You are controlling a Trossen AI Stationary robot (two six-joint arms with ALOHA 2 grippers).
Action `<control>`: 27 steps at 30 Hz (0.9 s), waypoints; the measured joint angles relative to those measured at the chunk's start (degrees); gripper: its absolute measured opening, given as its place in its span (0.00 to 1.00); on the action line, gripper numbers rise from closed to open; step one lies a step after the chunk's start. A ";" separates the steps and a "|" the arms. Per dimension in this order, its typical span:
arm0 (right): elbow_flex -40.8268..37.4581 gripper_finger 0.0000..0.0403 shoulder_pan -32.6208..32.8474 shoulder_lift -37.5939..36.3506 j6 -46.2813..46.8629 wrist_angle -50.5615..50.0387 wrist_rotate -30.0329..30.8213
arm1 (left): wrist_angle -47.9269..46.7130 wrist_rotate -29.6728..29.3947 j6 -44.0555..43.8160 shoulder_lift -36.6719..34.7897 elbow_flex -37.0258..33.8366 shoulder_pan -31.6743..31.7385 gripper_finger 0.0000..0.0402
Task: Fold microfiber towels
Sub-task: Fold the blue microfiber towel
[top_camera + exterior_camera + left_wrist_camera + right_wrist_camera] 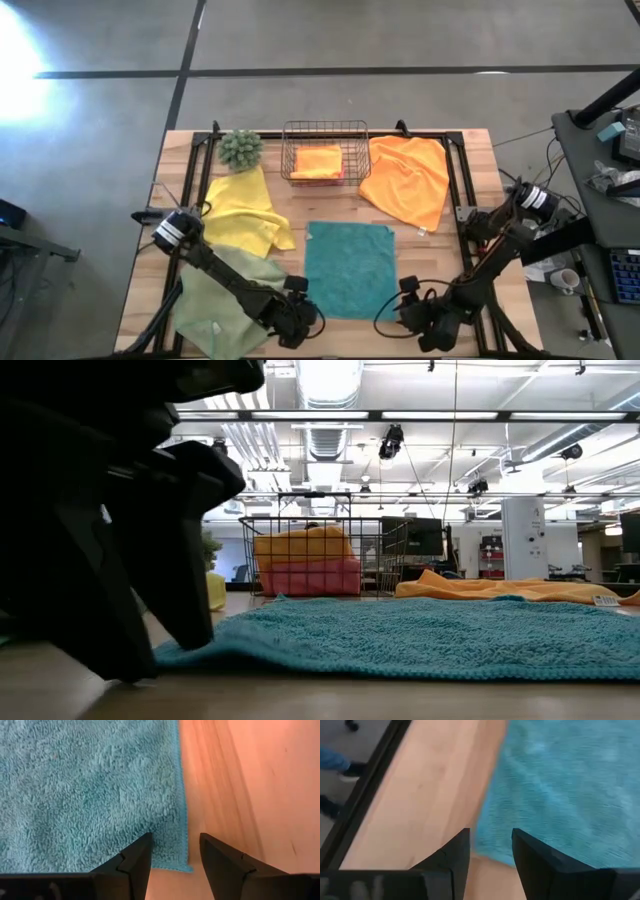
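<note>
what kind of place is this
Most likely an open-plan lab or workshop: the low view shows exposed ceiling ducts, strip lights and monitors behind the wooden table; the high view shows a polished concrete floor and a cluttered equipment bench alongside.

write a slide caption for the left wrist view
Open left gripper poised over the near corner of the teal towel.

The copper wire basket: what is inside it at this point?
Inside the wire basket lies a folded orange towel. The low view shows it resting on a folded pink towel. Whether anything lies beneath the pink one cannot be seen; it is covered.
</note>
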 joint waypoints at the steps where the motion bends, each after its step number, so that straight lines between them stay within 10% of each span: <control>1: 0.18 0.34 -0.13 0.58 -0.51 0.29 -0.80 | 0.03 -0.07 -0.09 0.19 0.07 0.00 0.38; 10: 0.76 0.34 -0.40 4.67 0.88 -0.01 -1.42 | -0.09 -1.19 -1.57 0.30 -0.10 1.53 0.36; 27: 1.00 0.34 -4.55 7.72 2.19 2.19 -5.46 | -0.29 -1.78 -1.29 0.40 -0.24 2.15 0.01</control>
